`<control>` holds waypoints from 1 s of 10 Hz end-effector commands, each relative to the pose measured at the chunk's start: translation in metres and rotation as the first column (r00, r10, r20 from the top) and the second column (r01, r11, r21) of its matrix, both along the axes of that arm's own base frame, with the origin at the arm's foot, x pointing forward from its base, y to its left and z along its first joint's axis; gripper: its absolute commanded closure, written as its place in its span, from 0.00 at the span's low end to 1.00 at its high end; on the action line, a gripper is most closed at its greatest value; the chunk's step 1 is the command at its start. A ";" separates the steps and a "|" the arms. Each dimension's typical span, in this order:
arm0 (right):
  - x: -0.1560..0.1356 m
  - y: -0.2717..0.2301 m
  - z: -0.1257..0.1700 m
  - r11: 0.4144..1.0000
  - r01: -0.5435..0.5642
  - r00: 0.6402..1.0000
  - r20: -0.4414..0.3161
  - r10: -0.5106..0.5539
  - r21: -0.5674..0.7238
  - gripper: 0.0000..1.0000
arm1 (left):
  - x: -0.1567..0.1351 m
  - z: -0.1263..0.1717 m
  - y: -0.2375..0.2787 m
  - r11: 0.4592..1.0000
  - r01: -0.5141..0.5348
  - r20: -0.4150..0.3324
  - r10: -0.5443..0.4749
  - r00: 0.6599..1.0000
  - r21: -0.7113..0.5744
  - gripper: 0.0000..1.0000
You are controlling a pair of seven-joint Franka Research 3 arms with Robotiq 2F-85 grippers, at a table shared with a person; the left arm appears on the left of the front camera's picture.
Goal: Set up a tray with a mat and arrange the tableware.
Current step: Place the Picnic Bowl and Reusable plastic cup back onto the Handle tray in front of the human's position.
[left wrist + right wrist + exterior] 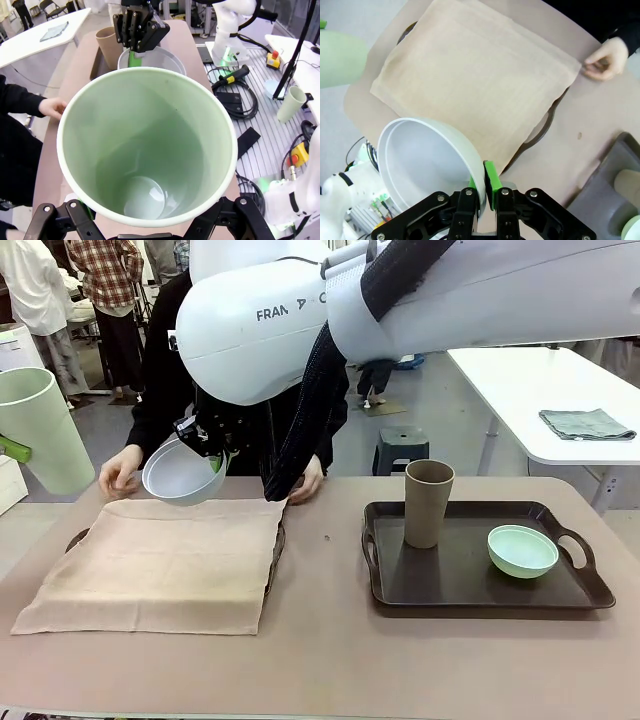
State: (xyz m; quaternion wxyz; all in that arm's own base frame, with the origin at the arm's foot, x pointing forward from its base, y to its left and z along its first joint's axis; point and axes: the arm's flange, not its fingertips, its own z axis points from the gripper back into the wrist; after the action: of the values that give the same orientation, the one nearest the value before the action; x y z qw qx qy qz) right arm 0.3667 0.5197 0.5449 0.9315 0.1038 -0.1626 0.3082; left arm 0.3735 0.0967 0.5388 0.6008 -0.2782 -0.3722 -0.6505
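Above the beige cloth mat [160, 560], your right claw [214, 462] pinches the round white bowl [180, 480] by its rim and may let it slip; your left claw [152, 217] clasps the pale-green cup [145, 150].

bright, even light casts only soft shadows on the table [330, 660], and both wrist views bend at the edges.

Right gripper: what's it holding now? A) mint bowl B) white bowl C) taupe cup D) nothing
B: the right gripper is shut on the rim of the white bowl, which hangs tilted in the air, while the taupe cup and mint bowl stand on the dark tray.
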 end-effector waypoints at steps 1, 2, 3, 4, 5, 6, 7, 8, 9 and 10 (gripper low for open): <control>-0.001 0.002 0.001 1.000 0.000 1.000 -0.003 0.000 -0.008 1.00 | 0.000 0.002 0.000 1.000 0.004 0.018 -0.004 1.000 0.001 0.70; -0.001 0.002 0.001 1.000 0.000 1.000 -0.003 0.000 -0.008 1.00 | 0.000 0.002 0.000 1.000 0.004 0.018 -0.004 1.000 0.001 0.70; -0.001 0.002 0.001 1.000 0.000 1.000 -0.003 0.000 -0.008 1.00 | 0.000 0.002 0.000 1.000 0.004 0.018 -0.004 1.000 0.001 0.70; 0.000 0.000 0.000 1.000 0.000 1.000 0.000 0.000 0.000 0.93 | 0.000 0.000 0.000 1.000 0.000 0.000 0.000 1.000 0.000 0.13; 0.024 0.001 -0.021 1.000 0.010 1.000 -0.012 -0.010 -0.018 0.93 | 0.019 -0.026 -0.003 0.998 -0.056 0.035 0.057 0.998 -0.031 0.13; 0.043 0.003 -0.044 0.999 0.011 0.999 -0.030 -0.013 -0.052 0.93 | 0.033 -0.051 -0.013 0.995 -0.070 0.060 0.074 0.995 -0.066 0.13; 0.058 0.006 -0.065 0.997 0.016 0.999 -0.043 -0.019 -0.080 0.93 | 0.039 -0.072 -0.025 0.998 -0.050 0.076 0.053 0.996 -0.050 0.13; 0.069 0.007 -0.082 0.995 0.018 0.999 -0.047 -0.023 -0.101 0.93 | 0.043 -0.085 -0.033 0.999 -0.030 0.090 0.033 0.995 -0.042 0.13; 0.080 0.006 -0.083 0.998 0.048 0.996 -0.076 -0.052 -0.045 0.93 | 0.052 -0.083 -0.036 0.999 -0.021 0.053 0.023 0.998 -0.042 0.13; 0.058 -0.005 -0.079 0.996 0.029 0.998 -0.058 -0.034 -0.087 0.93 | 0.036 -0.076 -0.020 0.998 -0.052 0.042 0.053 0.998 -0.029 0.13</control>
State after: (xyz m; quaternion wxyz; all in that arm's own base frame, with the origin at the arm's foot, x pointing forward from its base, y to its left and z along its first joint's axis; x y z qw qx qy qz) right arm 0.4443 0.5169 0.4455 0.9479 0.0722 -0.1140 0.2887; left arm 0.4197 0.0631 0.4441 0.6013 -0.2682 -0.3947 -0.6409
